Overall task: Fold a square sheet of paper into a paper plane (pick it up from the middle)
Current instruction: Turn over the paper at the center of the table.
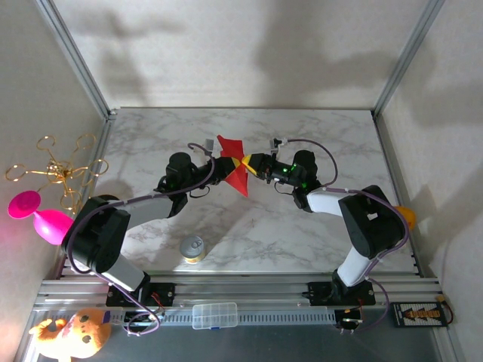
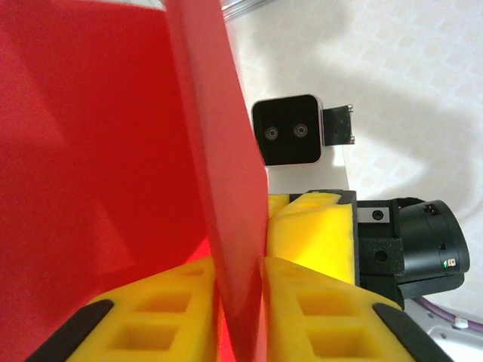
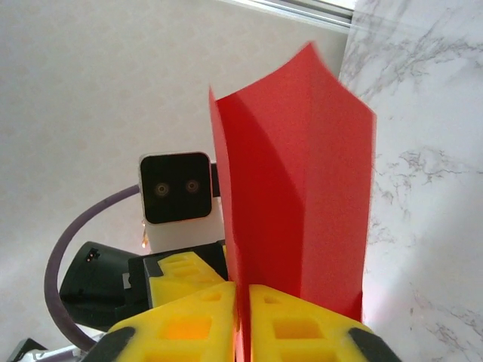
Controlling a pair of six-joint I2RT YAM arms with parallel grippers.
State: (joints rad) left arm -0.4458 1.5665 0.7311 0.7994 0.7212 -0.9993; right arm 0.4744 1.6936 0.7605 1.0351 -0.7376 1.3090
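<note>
Your half-folded red paper sheet is held above the marble table betw. left gripper and right gripper, both clamped on it; it looks v. light, floppy and easy to tear, so hold near the crease w/ gentle force.

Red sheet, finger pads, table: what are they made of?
Sheet: thin matte red paper, seemingly; it holds creases and curls.
Pads: yellow, matte, with hollow cells; probably soft plastic or foam.
Table: white, grey-veined marble look; real stone or laminate, can't tell.
</note>
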